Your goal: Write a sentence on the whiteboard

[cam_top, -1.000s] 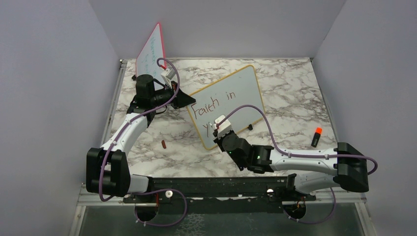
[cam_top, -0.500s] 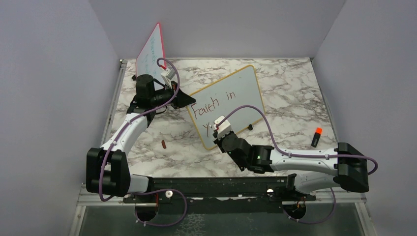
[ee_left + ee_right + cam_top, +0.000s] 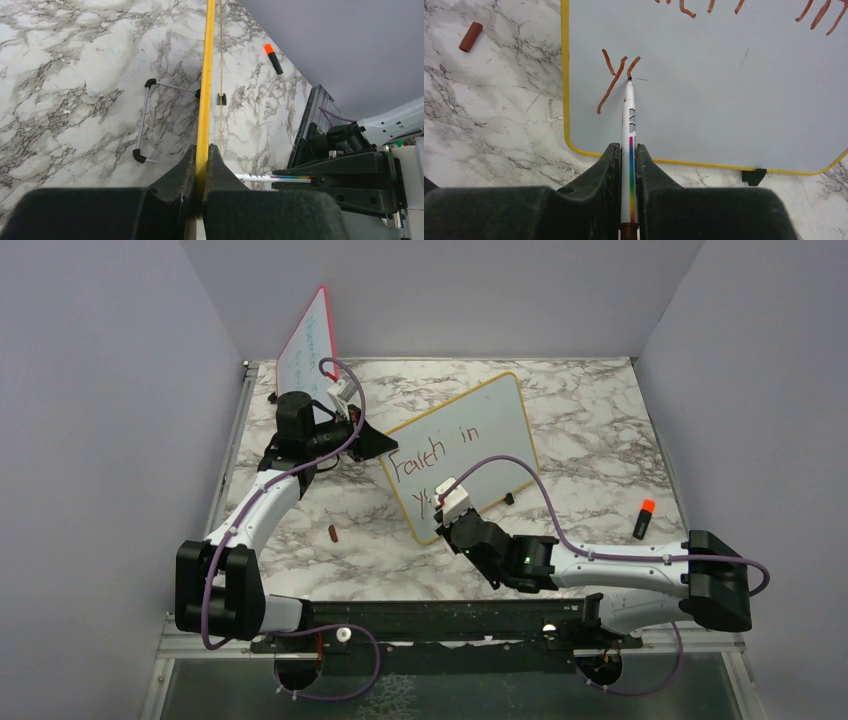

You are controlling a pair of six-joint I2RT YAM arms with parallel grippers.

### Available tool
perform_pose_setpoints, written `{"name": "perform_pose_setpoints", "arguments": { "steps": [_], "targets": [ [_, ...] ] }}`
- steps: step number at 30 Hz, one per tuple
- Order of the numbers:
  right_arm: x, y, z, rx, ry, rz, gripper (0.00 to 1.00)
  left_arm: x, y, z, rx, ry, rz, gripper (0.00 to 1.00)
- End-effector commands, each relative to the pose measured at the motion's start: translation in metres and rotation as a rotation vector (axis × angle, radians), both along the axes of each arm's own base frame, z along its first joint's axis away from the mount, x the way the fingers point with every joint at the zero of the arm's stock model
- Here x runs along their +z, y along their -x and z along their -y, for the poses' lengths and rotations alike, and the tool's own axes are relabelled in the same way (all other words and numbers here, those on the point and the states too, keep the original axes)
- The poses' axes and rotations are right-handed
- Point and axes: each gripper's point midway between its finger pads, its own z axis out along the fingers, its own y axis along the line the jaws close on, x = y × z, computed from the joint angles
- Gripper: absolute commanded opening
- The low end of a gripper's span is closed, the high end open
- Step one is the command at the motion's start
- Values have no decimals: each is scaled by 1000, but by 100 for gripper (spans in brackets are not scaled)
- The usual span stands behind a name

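Note:
The whiteboard with its yellow frame stands tilted on the marble table. My left gripper is shut on its left edge, and the yellow frame runs between the jaws of that gripper. Of the sentence, "Faith in" shows in dark red on the top line, with a "y" below it. My right gripper is shut on a white marker with a rainbow stripe. The marker's tip touches the board just right of the "y". In the top view this gripper sits at the board's lower left.
A red-framed board leans at the back left. A brown-red marker cap lies on the table left of the whiteboard. An orange-capped black marker lies at the right. The board's wire stand and black foot rest on the marble.
The right gripper with the marker has shifted only very slightly by the "y". The left gripper and the whiteboard have not moved.

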Motion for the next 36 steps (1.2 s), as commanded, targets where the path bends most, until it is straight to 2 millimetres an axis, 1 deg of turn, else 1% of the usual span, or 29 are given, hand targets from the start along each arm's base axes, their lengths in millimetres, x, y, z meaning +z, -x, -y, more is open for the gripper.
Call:
{"name": "perform_pose_setpoints", "arguments": {
  "steps": [1, 9, 13, 22, 27, 36],
  "targets": [
    [-11, -2, 18, -44, 64, -9, 1, -28, 4, 1, 9, -50, -66, 0],
    [-9, -6, 23, -79, 62, 10, 1, -28, 4, 1, 9, -50, -69, 0],
    [-1, -12, 18, -88, 23, 34, 1, -29, 4, 1, 9, -50, -69, 0],
    [12, -20, 17, -105, -13, 73, 1, -28, 5, 2, 6, -49, -68, 0],
    [15, -22, 14, -95, -21, 79, 1, -28, 4, 2, 5, -49, -68, 0],
    [21, -21, 3, -46, -39, 87, 1, -28, 4, 2, 3, -48, -69, 0]
  ]
}}
